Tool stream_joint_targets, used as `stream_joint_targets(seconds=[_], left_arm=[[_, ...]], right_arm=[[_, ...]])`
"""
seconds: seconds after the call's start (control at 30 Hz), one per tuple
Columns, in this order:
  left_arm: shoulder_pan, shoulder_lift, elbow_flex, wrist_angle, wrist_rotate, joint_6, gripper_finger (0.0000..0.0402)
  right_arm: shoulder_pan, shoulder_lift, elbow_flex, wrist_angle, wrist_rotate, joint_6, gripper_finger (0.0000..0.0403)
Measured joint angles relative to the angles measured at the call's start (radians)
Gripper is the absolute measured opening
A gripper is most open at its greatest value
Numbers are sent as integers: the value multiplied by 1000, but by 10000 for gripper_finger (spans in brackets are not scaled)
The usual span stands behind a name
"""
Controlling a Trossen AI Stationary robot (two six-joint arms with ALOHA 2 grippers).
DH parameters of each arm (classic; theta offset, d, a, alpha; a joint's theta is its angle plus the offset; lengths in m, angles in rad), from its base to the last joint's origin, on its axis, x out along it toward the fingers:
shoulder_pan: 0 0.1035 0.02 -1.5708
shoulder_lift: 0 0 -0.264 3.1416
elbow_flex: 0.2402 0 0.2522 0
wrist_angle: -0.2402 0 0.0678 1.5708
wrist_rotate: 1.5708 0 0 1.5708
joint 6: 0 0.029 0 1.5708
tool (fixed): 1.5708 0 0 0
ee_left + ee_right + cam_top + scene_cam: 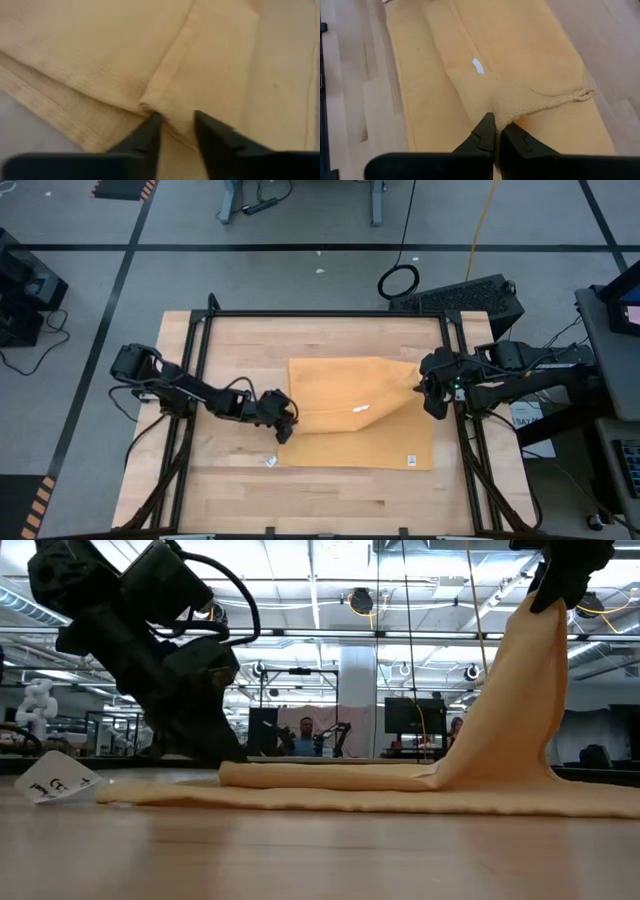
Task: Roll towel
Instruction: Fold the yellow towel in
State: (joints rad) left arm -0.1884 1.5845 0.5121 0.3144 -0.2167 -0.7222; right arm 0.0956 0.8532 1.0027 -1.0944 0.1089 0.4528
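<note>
No containers in view. One towel (pixel 345 415), mustard-yellow, spread on the wooden table (pixel 330 495) between the two arms, partly folded over itself so a doubled layer lies across the flat lower sheet. One small white tag (pixel 361 409) showing near the middle of the cloth, a second small white label (pixel 409 460) near the corner closest to the table's front on the right side. One scrap of white card (pixel 270 461) lying on the bare wood just beside the towel's left edge, print on it too small to read.

Right gripper (pixel 495 131) raised above the table at the towel's right far corner, fingers pinched shut on a bunched corner of cloth; from the low view, fabric hanging down from it in a steep sheet to the tabletop. Upper part of that gripper cut off by the frame top in the low view.

Left gripper (pixel 176 124) low at the towel's left edge, fingers (pixel 150 131) narrowly apart, tips set at a fold ridge in the cloth; whether any fabric sits pinched between them impossible to tell. Fingertips hidden behind the arm's own body in the low view.

A person seated far off in the room behind, blurred.
</note>
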Motion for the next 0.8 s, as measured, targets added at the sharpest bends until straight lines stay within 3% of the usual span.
stream_joint_targets(seconds=[0.07, 0.13, 0.47, 0.8], left_arm=[[-3, 0, 0, 15, -24, 28, 38], [-3, 0, 0, 35, -27, 50, 13], [-2, -79, 0, 58, -31, 166, 5], [-2, -420, 1, -95, -55, 347, 3]], right_arm=[[0, 0, 0, 4, 0, -1, 0], [0, 0, 0, 9, 0, -1, 0], [0, 0, 0, 56, 77, -7, 0], [0, 0, 0, 208, 100, -58, 0]])
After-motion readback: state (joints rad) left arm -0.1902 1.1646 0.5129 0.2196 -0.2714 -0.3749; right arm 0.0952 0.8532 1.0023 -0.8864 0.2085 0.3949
